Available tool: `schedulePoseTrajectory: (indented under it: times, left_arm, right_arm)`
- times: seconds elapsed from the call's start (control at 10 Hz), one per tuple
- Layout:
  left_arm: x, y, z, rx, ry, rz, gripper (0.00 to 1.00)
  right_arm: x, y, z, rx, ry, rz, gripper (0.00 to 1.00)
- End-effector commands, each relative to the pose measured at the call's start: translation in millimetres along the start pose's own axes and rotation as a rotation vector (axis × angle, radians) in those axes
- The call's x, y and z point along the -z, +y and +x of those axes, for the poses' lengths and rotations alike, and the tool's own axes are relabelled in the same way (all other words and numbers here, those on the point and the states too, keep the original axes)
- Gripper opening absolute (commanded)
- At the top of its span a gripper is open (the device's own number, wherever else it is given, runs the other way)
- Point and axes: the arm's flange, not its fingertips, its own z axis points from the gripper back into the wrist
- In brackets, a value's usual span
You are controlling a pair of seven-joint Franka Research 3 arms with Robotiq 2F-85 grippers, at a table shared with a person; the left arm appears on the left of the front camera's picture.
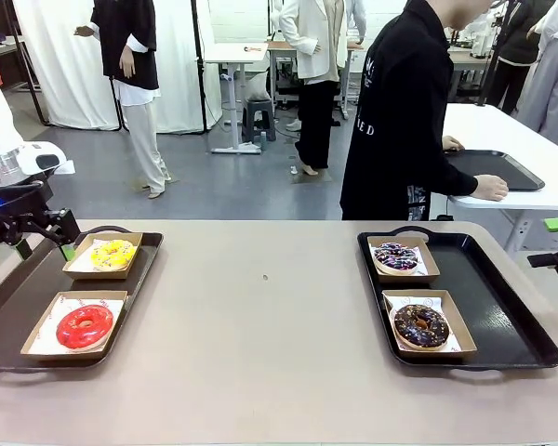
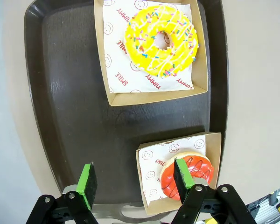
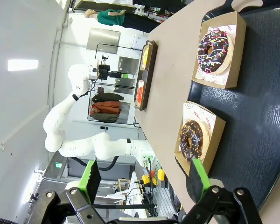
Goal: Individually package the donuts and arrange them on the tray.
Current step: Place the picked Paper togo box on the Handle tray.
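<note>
Two dark trays lie on the beige table. The left tray (image 1: 9, 316) holds a yellow-topped donut (image 1: 112, 253) and a glossy red donut (image 1: 84, 325), each in its own open paper-lined box. On the right tray (image 1: 502, 307) a purple-white sprinkled donut (image 1: 397, 257) and a chocolate sprinkled donut (image 1: 421, 325) sit boxed likewise. My left gripper (image 1: 45, 249) hovers open above the left tray's far left edge; from its wrist I see its gripper (image 2: 135, 177) empty, with the red donut (image 2: 196, 179) behind one pad and the yellow donut (image 2: 161, 39) farther on. My right gripper (image 3: 144, 175) is open and empty off to the right of the right tray.
A person in black (image 1: 400, 111) stands at the far side, turned away, both hands on another dark tray (image 1: 493, 167) on a white table. The middle of the beige table (image 1: 260, 316) lies bare between the two trays. Other people stand farther back.
</note>
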Motion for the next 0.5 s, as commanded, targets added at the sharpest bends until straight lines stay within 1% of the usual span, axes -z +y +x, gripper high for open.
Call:
schedulePoseTrajectory:
  times: [0.0,0.1,0.2,0.3,0.4]
  left_arm:
    - [-2,-1,1,0.003,0.009,0.002,0.85]
    - [0,0,0,0.000,0.000,0.000,0.86]
    - [-22,26,-4,0.113,0.003,-0.241,0.86]
    - [-37,51,-11,0.098,-0.057,-0.431,0.86]
    - [-52,80,-21,0.104,-0.103,-0.584,0.86]
  right_arm:
    - [0,1,0,-0.001,0.002,0.004,1.00]
    - [0,1,0,-0.001,0.002,0.004,1.00]
    - [0,1,0,-0.001,0.002,0.004,1.00]
    - [0,1,0,-0.001,0.002,0.004,1.00]
    - [0,1,0,-0.001,0.002,0.004,1.00]
